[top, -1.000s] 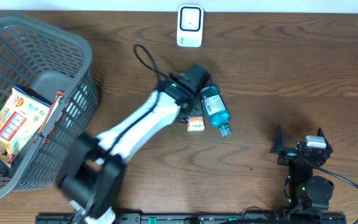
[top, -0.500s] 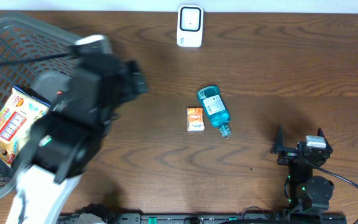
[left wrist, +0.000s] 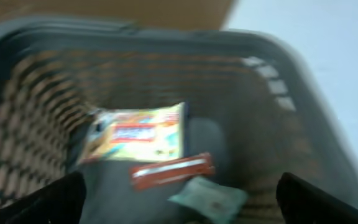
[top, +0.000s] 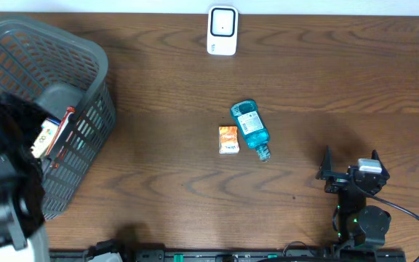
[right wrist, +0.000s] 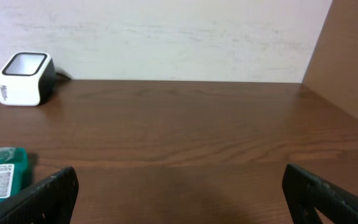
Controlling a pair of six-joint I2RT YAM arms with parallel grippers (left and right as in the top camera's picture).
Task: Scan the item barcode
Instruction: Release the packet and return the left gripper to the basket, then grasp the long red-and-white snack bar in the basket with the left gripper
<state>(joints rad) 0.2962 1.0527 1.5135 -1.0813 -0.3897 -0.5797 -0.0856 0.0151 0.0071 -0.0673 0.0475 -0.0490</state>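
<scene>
Tool on your left arm [left wrist: 179, 186] gapes empty above the basket [left wrist: 291, 106]; with the wrist view blurred, you may strike its wall.

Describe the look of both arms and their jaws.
The left arm shows only as a blurred black bulk. The right arm is black, with a pale block on top, green lights and a black cable. Both pairs of jaws are black.

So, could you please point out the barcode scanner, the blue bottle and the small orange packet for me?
barcode scanner [top: 222, 29], overhead view, middle of its white top face.
blue bottle [top: 251, 126], overhead view, on its label.
orange packet [top: 228, 138], overhead view, centre of the pack.
</scene>
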